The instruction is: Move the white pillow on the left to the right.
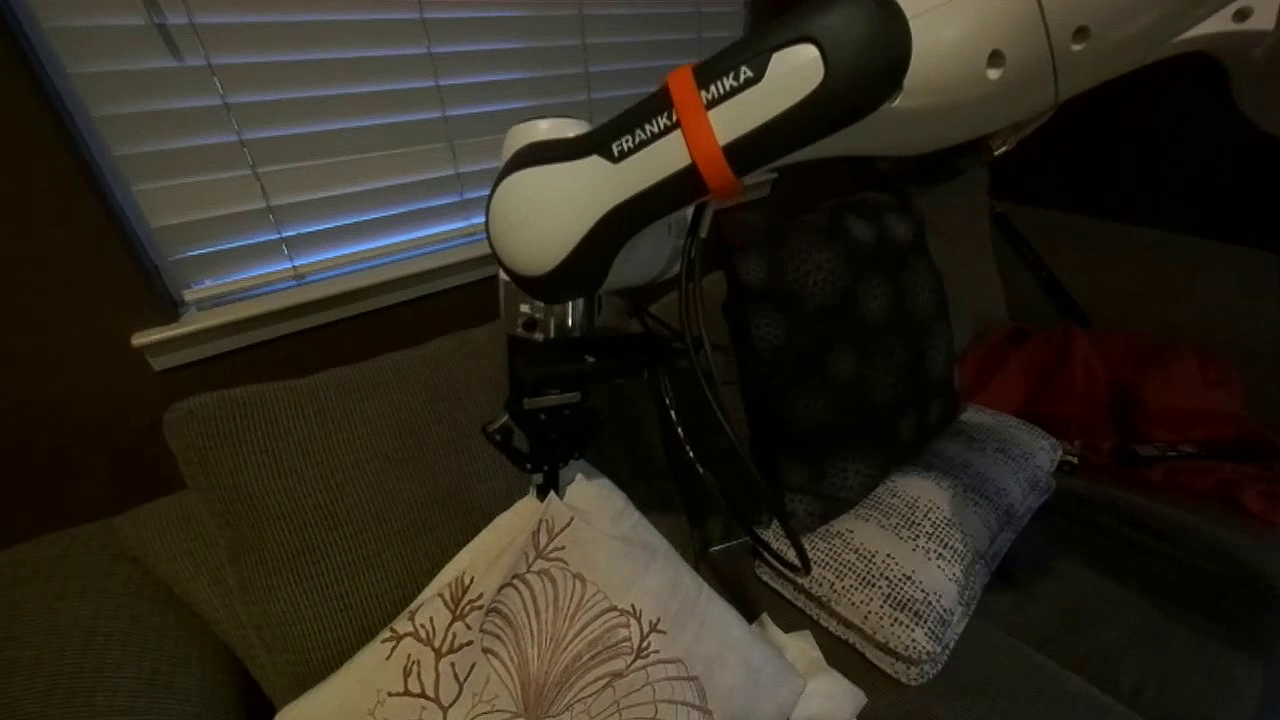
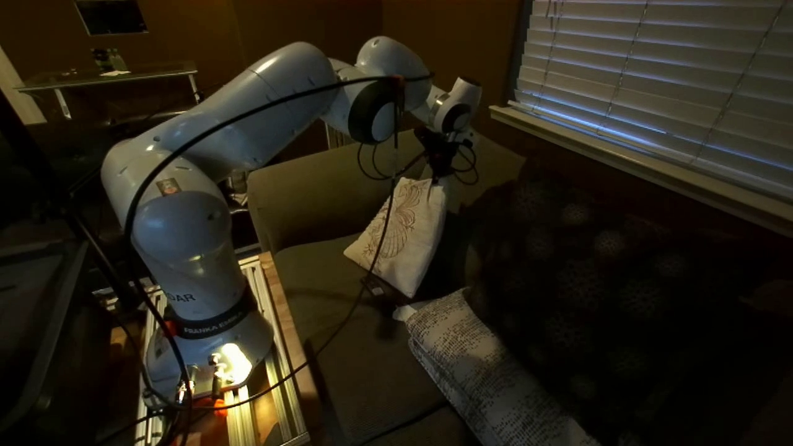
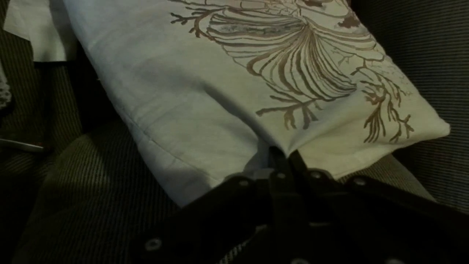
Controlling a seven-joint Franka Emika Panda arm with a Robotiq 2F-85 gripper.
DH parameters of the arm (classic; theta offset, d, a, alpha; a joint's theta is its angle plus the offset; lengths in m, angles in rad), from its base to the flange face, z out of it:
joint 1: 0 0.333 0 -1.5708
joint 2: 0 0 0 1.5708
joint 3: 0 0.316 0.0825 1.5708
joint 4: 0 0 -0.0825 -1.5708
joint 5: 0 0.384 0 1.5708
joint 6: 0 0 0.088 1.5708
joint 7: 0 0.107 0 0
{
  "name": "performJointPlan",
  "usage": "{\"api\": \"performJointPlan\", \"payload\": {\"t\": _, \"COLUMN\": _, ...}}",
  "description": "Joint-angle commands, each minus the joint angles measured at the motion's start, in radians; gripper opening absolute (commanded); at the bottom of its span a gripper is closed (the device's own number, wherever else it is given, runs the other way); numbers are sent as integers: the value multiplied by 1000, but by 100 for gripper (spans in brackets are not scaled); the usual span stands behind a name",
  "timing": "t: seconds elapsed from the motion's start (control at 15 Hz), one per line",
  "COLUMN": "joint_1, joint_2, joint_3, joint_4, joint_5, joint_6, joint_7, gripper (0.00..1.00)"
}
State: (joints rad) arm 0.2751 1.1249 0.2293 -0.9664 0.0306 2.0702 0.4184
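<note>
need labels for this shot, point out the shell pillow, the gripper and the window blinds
Shell pillow (image 2: 406,236), in an exterior view: middle of its printed front
Gripper (image 3: 284,151), in the wrist view: between its fingertips
Window blinds (image 1: 355,130), in an exterior view: on the slats

Dim views, bluish light through blinds (image 1: 350,130), warm glare at the robot base (image 2: 210,354), dark pillow (image 1: 840,350) in shadow
</note>
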Motion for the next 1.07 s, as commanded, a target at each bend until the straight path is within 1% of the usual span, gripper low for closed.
{"api": "performJointPlan", "payload": {"t": 0.0, "joint_1": 4, "joint_2": -164, "joint_3": -18, "joint_4": -197, "joint_5": -23, "joint_6": -10, "joint_7": 27, "gripper": 1}}
{"api": "performJointPlan", "payload": {"t": 0.27, "joint_1": -2, "joint_2": -275, "joint_3": -12, "joint_4": -334, "joint_5": -45, "joint_6": -27, "joint_7": -16, "gripper": 1}}
{"api": "performJointPlan", "payload": {"t": 0.53, "joint_1": 14, "joint_2": -384, "joint_3": -37, "joint_4": -455, "joint_5": -94, "joint_6": -73, "joint_7": 25, "gripper": 1}}
{"api": "performJointPlan", "payload": {"t": 0.6, "joint_1": 50, "joint_2": -411, "joint_3": -86, "joint_4": -473, "joint_5": -76, "joint_6": -91, "joint_7": 18, "gripper": 1}}
{"api": "performJointPlan", "payload": {"t": 0.87, "joint_1": 101, "joint_2": -497, "joint_3": -134, "joint_4": -547, "joint_5": -143, "joint_6": -142, "joint_7": 15, "gripper": 1}}
{"api": "performJointPlan", "payload": {"t": 1.0, "joint_1": 120, "joint_2": -532, "joint_3": -142, "joint_4": -573, "joint_5": -182, "joint_6": -150, "joint_7": 8, "gripper": 1}}
